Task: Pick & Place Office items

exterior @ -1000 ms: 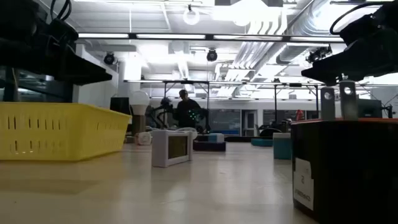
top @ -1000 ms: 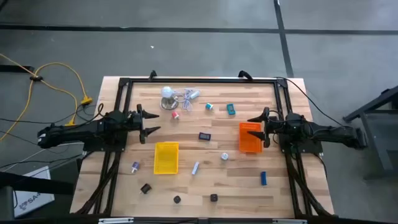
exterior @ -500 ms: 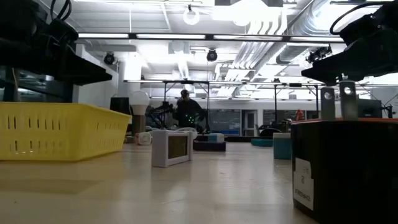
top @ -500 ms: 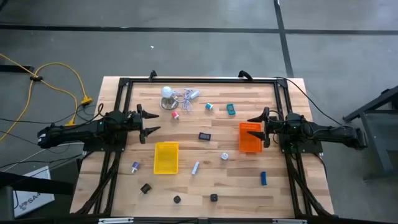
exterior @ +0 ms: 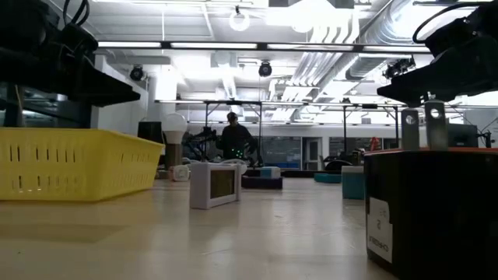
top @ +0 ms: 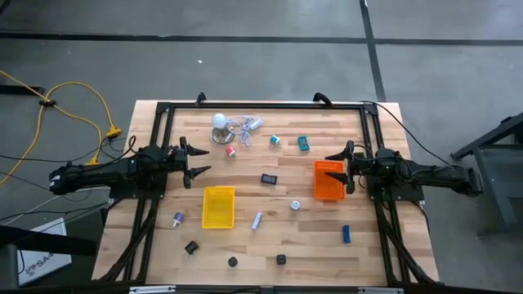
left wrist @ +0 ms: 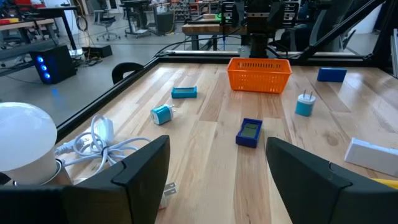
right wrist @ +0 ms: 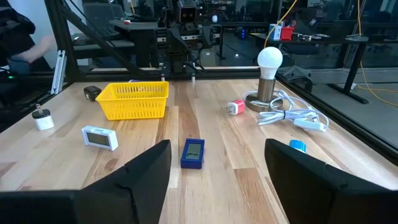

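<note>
Small office items lie scattered on the wooden table: a dark blue block [top: 269, 179], a teal piece [top: 303, 144], a red piece [top: 230, 150], a blue bar [top: 346, 234] and black bits [top: 233, 262] near the front edge. My left gripper [top: 196, 161] hovers open at the table's left side, level and pointing right. My right gripper [top: 337, 169] hovers open at the right side, its fingers over the orange tray [top: 328, 180]. Both wrist views show the dark blue block [left wrist: 250, 132] [right wrist: 193, 152] lying flat between the arms. Neither gripper holds anything.
A yellow tray [top: 218, 207] sits left of centre and the orange tray right of centre. A white dome lamp [top: 219, 122] with a pale cord [top: 245, 126] stands near the far edge. A black frame [top: 261, 104] borders the table. A person [exterior: 233, 136] is in the room beyond.
</note>
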`<state>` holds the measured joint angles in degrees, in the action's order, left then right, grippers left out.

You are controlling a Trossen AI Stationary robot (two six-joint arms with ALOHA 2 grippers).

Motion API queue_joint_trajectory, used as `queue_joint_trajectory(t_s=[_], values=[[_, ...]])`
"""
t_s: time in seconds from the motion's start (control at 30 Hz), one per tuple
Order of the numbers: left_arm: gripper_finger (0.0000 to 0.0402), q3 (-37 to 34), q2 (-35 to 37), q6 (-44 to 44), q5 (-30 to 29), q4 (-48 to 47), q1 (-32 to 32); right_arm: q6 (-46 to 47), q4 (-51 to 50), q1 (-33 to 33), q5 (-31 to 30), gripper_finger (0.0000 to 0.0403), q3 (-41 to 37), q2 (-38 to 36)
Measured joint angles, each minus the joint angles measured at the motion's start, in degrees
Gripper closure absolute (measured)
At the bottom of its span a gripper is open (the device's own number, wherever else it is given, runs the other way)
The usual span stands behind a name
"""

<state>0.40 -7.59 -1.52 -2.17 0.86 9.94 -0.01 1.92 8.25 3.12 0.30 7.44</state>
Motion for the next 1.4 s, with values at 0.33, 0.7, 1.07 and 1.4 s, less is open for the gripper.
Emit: queue_joint_trajectory(t_s=[0.33,0.7,1.07,1.4], values=[[0.0143,0.0,0.0,0.0,0.0,0.0,0.0,0.0,0.0,0.0,0.0,0.0155,0.0,0.0],[0.0143,0.0,0.0,0.0,0.0,0.0,0.0,0.0,0.0,0.0,0.0,0.0155,0.0,0.0],[0.0143,0.0,0.0,0.0,0.0,0.0,0.0,0.0,0.0,0.0,0.0,0.0155,0.0,0.0],[0.0143,0.0,0.0,-0.6,-0.7,1.2,0.0,0.0,0.0,0.0,0.0,0.0155,0.0,0.0]])
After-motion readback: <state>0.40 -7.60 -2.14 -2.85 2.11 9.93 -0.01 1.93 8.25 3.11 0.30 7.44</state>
